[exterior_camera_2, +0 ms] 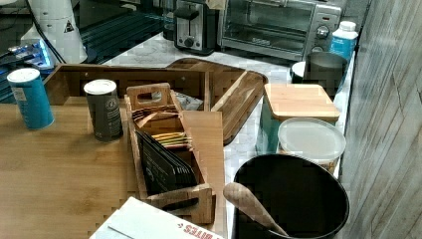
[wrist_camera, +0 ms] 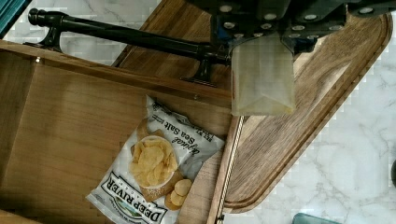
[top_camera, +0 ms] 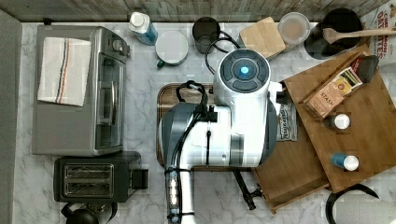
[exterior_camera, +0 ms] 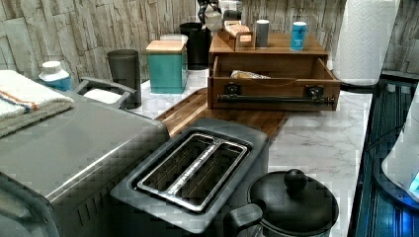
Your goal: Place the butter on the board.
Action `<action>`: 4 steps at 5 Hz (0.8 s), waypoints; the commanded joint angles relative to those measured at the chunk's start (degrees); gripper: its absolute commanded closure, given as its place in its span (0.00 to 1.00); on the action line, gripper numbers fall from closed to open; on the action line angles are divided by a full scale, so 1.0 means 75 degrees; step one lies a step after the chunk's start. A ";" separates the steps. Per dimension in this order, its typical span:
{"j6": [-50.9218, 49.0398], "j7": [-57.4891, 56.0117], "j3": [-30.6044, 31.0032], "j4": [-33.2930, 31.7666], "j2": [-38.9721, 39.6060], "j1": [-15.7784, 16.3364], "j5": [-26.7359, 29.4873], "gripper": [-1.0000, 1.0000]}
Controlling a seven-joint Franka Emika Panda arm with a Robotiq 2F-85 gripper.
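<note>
In the wrist view, a chip bag (wrist_camera: 156, 170) lies in the open drawer (wrist_camera: 70, 140); beside it, the gripper (wrist_camera: 262, 37) clamps the pale butter (wrist_camera: 262, 77), held above the dark board (wrist_camera: 299, 135).

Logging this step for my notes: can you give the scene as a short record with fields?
gripper: shut on butter
butter: pale wrapped block, held above the board, near the drawer's edge
board: dark wood, rimmed, on the marble counter
drawer: open, holds a chip bag
task state: butter not yet set down
</note>
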 commanded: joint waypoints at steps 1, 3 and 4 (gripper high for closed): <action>0.0049 0.0001 0.0013 -0.0001 -0.0001 -0.0013 -0.0005 1.00; 0.1363 0.0472 0.0449 -0.1498 -0.0999 0.0425 0.0459 1.00; 0.1842 0.0894 0.0713 -0.1943 -0.1244 0.0729 0.0243 1.00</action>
